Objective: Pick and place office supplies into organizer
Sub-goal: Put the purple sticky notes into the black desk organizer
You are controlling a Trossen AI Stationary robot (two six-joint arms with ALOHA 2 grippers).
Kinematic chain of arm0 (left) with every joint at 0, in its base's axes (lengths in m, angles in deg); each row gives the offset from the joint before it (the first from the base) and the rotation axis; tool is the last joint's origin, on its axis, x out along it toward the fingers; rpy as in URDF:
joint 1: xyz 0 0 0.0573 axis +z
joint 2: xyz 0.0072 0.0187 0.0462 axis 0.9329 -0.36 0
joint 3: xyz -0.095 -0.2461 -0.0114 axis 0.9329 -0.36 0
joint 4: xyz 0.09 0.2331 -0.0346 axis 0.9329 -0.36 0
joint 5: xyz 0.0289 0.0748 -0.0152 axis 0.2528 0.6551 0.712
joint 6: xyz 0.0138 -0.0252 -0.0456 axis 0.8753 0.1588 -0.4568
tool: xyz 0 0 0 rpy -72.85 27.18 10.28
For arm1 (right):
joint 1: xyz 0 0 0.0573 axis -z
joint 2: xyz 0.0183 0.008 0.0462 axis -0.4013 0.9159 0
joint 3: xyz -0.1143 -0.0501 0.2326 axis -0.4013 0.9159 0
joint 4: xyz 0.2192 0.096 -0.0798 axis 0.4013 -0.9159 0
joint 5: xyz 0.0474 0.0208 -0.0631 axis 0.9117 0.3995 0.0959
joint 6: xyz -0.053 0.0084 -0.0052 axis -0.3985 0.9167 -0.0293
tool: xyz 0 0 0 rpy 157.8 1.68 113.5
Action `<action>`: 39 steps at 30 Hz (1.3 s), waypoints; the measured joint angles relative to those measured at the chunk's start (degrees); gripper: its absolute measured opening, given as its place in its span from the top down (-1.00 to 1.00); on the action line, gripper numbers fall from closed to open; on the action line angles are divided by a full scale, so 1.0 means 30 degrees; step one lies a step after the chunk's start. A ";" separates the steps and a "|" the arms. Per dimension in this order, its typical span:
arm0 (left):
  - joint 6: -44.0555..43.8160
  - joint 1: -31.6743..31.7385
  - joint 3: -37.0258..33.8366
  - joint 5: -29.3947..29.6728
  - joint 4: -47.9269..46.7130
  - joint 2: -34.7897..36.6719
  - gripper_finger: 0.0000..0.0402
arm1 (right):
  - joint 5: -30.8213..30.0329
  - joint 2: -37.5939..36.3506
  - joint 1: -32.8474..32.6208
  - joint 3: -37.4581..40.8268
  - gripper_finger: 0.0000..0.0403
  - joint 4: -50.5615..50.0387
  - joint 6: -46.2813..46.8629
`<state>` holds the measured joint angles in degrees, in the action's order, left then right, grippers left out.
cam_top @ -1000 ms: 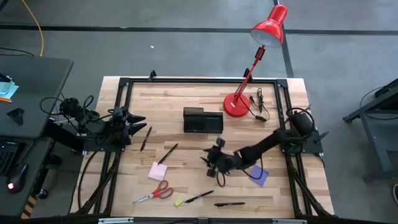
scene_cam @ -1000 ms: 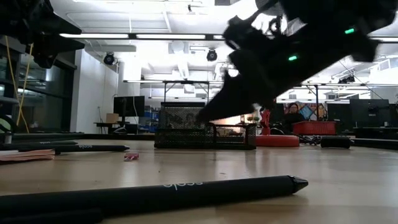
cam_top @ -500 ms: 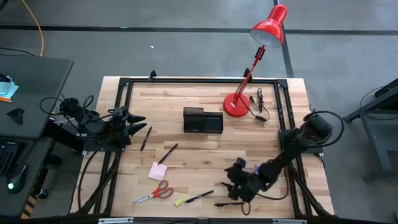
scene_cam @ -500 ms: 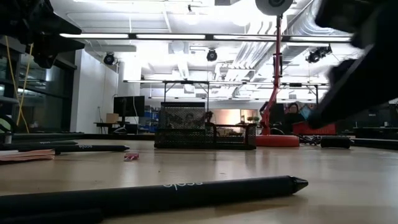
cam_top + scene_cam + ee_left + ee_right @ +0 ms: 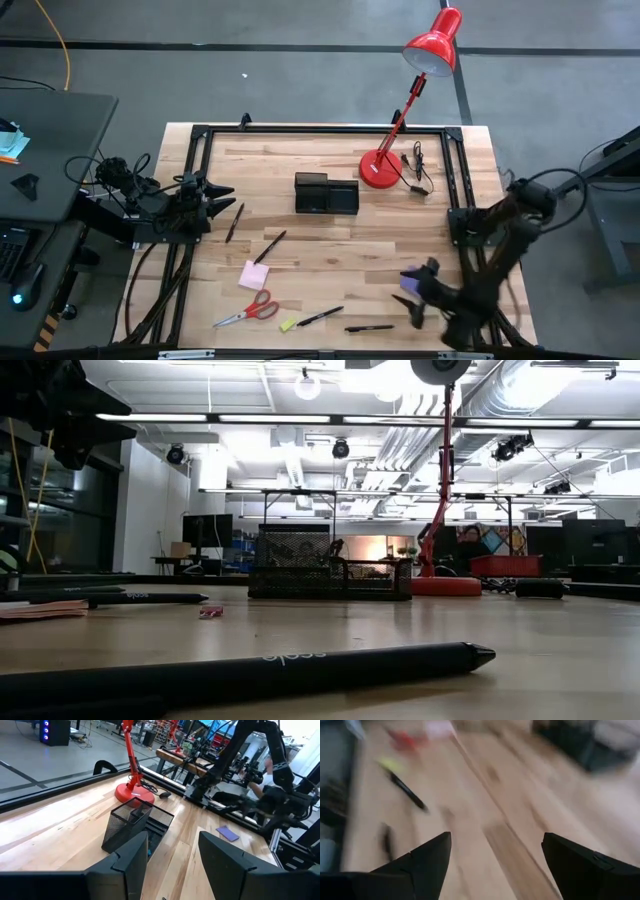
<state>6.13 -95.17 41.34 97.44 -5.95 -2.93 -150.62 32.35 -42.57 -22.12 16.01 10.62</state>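
Note:
The black mesh organizer (image 5: 326, 193) stands mid-table, left of the red lamp's base (image 5: 380, 168). Loose on the wood lie several black pens (image 5: 320, 317), a pink sticky pad (image 5: 254, 274), red-handled scissors (image 5: 248, 310), a yellow piece (image 5: 288, 324) and a purple sticky pad (image 5: 408, 281). My right gripper (image 5: 421, 291) hangs blurred at the near right, next to the purple pad. It is open (image 5: 495, 865) and points toward the pens at the near left. My left gripper (image 5: 226, 192) waits open at the left edge, facing the organizer (image 5: 135, 822).
A black frame rail (image 5: 320, 130) runs around the tabletop. The lamp's cord and switch (image 5: 418, 165) lie right of its base. One pen (image 5: 250, 670) lies close across the low view. Bare wood lies between the organizer and the near items.
My right gripper has swung from the table's middle toward the near right corner, rising a little and rolling as it went, and has left the low view. The supplies and the organizer have stayed where they were.

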 joint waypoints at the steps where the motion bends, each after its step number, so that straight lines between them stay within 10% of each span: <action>1: 0.0000 0.0002 0.0002 -0.0002 0.0000 -0.0002 0.16 | -0.1189 -0.0041 -0.0676 -0.0001 -0.50 -0.0050 0.0221; 6: 0.0000 -0.0003 0.0002 0.0000 0.0002 -0.0007 0.16 | -0.4779 -0.0074 -0.2418 0.0260 -0.50 -0.1393 0.1928; 14: 0.0000 -0.0001 -0.0003 -0.0006 -0.0005 0.0000 0.16 | -0.0400 -0.0052 -0.2488 0.3012 -0.50 -0.2363 0.9246; 39: 0.0000 -0.0002 0.0001 0.0000 0.0001 -0.0007 0.16 | 0.1279 -0.0045 -0.2313 0.3685 -0.85 0.0590 0.7063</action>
<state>6.13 -95.18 41.35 97.44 -5.94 -2.95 -146.78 32.21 -49.51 -11.06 17.78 31.81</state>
